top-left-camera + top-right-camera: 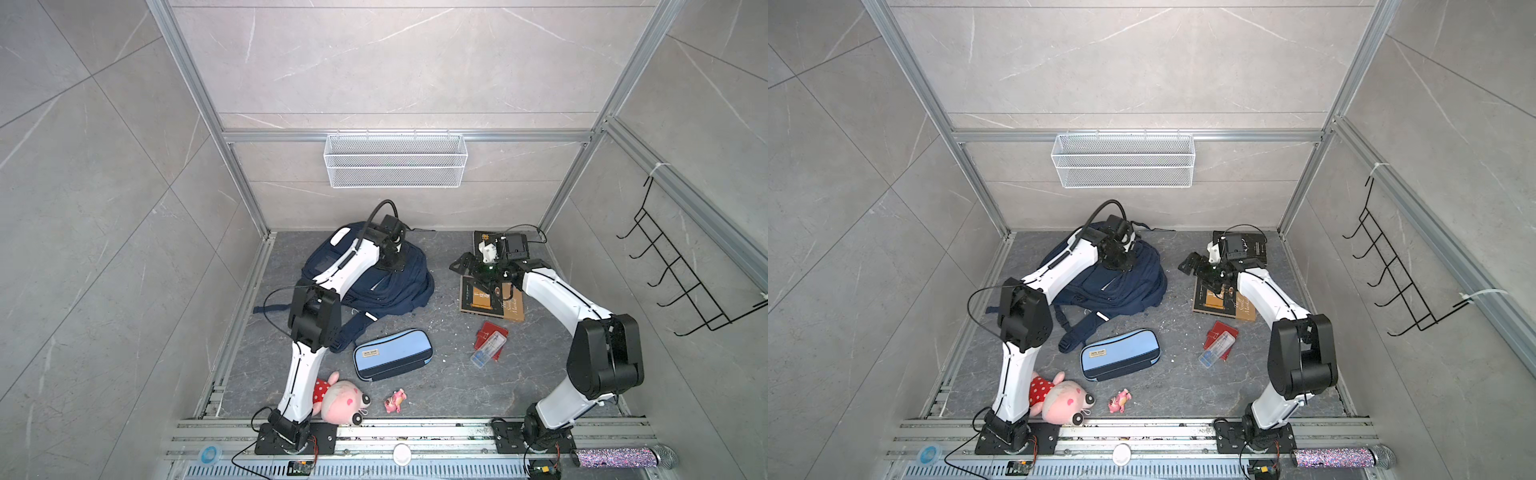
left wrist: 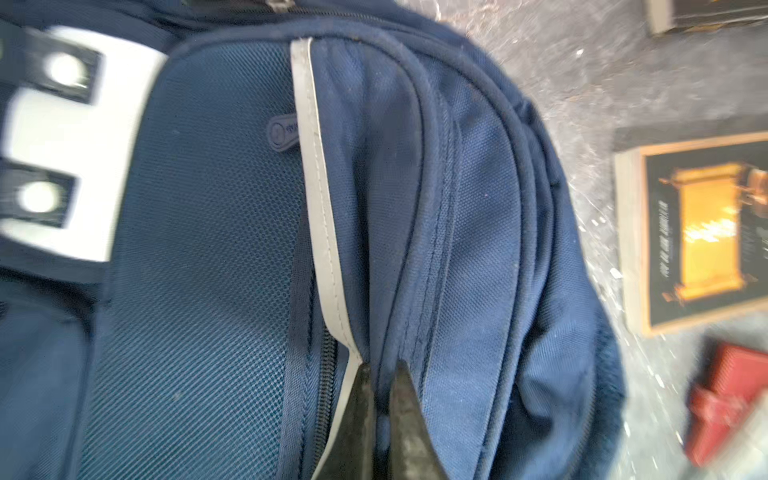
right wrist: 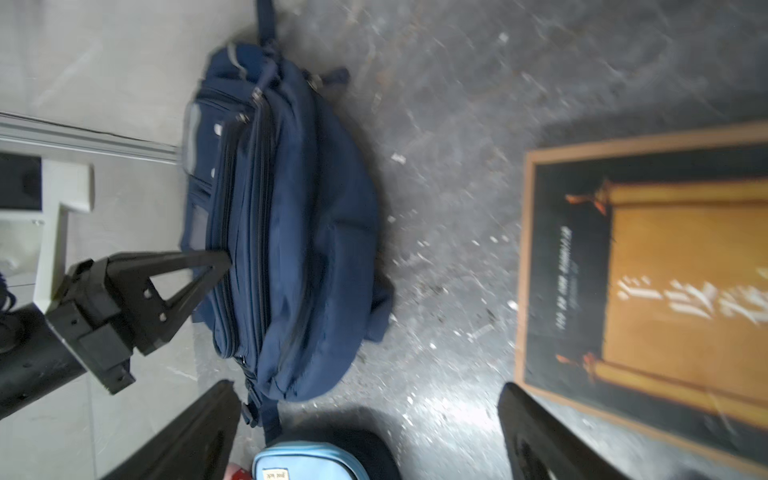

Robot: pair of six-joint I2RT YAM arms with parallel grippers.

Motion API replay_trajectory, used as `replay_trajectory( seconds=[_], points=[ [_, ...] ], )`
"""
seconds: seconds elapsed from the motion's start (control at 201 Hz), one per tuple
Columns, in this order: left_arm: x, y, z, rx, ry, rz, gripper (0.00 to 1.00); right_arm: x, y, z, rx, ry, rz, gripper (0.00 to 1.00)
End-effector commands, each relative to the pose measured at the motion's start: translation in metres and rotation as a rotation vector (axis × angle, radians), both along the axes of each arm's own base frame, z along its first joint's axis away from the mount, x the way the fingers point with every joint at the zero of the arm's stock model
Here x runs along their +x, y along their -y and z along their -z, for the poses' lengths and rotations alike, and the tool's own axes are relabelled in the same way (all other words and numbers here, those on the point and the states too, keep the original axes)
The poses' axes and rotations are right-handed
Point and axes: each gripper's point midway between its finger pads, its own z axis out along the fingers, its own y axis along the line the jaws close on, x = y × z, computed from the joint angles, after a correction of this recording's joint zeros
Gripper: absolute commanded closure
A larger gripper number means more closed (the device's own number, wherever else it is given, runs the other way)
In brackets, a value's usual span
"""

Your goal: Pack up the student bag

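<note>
The student bag (image 1: 390, 291) (image 1: 1121, 291) is a navy backpack lying on the dark floor at the back left, straps trailing toward the front. My left gripper (image 1: 391, 266) (image 1: 1120, 262) (image 2: 380, 365) presses down on its top. It is shut, pinching a fold of navy fabric beside a grey-white reflective stripe (image 2: 320, 187). The right wrist view shows those fingertips (image 3: 222, 259) dug into the bag (image 3: 291, 208) near its zips. My right gripper (image 1: 463, 268) (image 1: 1194, 266) (image 3: 365, 386) hangs wide open and empty above bare floor, between the bag and a book.
A book with an orange cover panel (image 1: 492, 301) lies under the right arm, a black book (image 1: 482, 239) behind it. A light-blue pencil case (image 1: 392, 353), a red case with a clear box (image 1: 490, 338), a pink plush (image 1: 338, 399) and a small pink toy (image 1: 395, 401) lie nearer the front. A wire basket (image 1: 395, 160) hangs on the back wall.
</note>
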Motion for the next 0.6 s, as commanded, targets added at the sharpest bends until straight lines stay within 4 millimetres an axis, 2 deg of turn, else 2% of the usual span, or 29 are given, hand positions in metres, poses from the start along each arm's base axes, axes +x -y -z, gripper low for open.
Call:
replay_trajectory(
  seconds=[0.0,0.134,0.244,0.383,0.503,0.593],
  points=[
    [-0.008,0.004,-0.108,-0.184,0.215,0.126,1.0,0.016,-0.019,-0.029,0.107,0.137,-0.055,0.01],
    [-0.018,-0.001,-0.143,-0.237,0.279,0.162,1.0,0.028,-0.036,-0.039,0.221,0.196,-0.095,0.01],
    [-0.024,0.0,-0.158,-0.257,0.297,0.191,1.0,0.038,-0.046,-0.028,0.238,0.185,-0.102,0.01],
    [-0.031,-0.008,-0.145,-0.222,0.275,0.192,1.0,0.055,-0.062,-0.015,0.283,0.19,-0.125,0.04],
    [-0.036,-0.022,-0.128,-0.202,0.232,0.155,1.0,0.061,-0.091,0.009,0.276,0.177,-0.216,0.12],
    [-0.039,-0.032,-0.114,-0.191,0.193,0.131,1.0,0.054,-0.12,0.022,0.293,0.168,-0.297,0.18]
  ],
)
